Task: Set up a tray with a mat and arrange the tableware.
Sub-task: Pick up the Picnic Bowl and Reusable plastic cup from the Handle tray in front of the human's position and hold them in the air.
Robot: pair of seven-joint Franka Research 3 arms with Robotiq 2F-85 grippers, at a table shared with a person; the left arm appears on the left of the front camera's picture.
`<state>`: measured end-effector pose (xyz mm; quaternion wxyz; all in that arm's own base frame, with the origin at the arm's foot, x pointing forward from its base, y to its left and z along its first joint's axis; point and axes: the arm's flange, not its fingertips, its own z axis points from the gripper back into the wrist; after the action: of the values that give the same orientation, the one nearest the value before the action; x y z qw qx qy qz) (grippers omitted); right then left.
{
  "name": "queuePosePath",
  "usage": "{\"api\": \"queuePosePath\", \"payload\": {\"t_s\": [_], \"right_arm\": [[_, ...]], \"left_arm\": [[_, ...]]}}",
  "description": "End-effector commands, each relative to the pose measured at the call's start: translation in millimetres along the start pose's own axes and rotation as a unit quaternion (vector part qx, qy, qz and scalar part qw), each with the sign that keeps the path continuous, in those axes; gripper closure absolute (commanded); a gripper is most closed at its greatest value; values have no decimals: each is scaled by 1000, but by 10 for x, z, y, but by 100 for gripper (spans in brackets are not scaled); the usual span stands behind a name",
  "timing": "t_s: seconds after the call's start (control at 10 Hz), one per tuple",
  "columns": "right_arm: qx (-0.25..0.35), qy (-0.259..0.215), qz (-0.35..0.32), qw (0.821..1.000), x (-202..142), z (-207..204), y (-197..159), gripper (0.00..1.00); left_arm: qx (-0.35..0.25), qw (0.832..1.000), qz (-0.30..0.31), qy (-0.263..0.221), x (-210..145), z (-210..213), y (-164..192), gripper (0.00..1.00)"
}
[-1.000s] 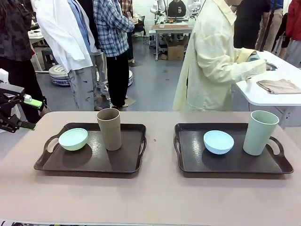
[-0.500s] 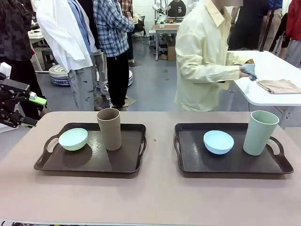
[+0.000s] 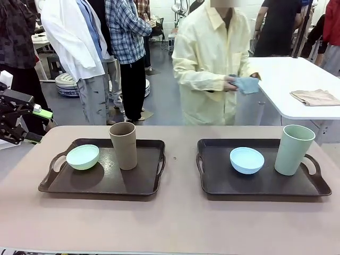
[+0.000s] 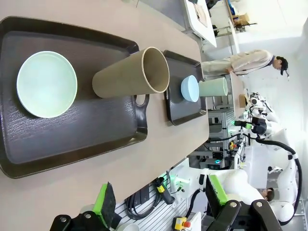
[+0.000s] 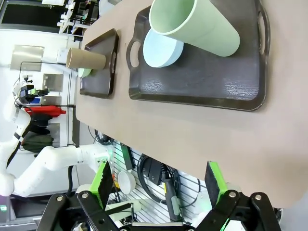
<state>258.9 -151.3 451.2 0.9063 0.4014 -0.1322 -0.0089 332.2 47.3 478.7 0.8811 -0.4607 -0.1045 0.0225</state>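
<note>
Two dark trays lie on the table. The left tray (image 3: 122, 181) (image 4: 96, 126) carries a mint bowl (image 3: 83, 156) (image 4: 46, 84) and a brown tumbler (image 3: 123, 145) (image 4: 127, 77). On the right tray (image 3: 255, 186) (image 5: 202, 82) stand a light blue bowl (image 3: 247, 160) (image 5: 161, 50) and a sage tumbler (image 3: 294, 149) (image 5: 197, 24). Behind the table a person in a yellow coat holds a folded blue-grey mat (image 3: 245, 84). My left gripper (image 3: 36, 126) (image 4: 161, 204) hovers open off the table's left end. My right gripper (image 5: 159, 185) is open and empty, off the table's edge.
A white side table (image 3: 287, 79) at the back right holds a folded brown cloth (image 3: 314, 96). Other people stand at the back left. Bare tabletop (image 3: 175, 223) runs in front of and between the trays.
The person has turned from the white side table to face my table, bringing the blue-grey mat along. My left gripper has risen slightly. Trays and tableware have not moved.
</note>
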Motion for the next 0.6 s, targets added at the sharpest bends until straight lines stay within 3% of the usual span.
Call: {"api": "queuePosePath", "payload": {"t_s": [0.0,0.5], "right_arm": [[9,-1,5,1000,6,-9,-13,0],[9,-1,5,1000,6,-9,-13,0]], "left_arm": [[-9,1000,3,-1,-1,13,7,0],[-9,1000,3,-1,-1,13,7,0]]}}
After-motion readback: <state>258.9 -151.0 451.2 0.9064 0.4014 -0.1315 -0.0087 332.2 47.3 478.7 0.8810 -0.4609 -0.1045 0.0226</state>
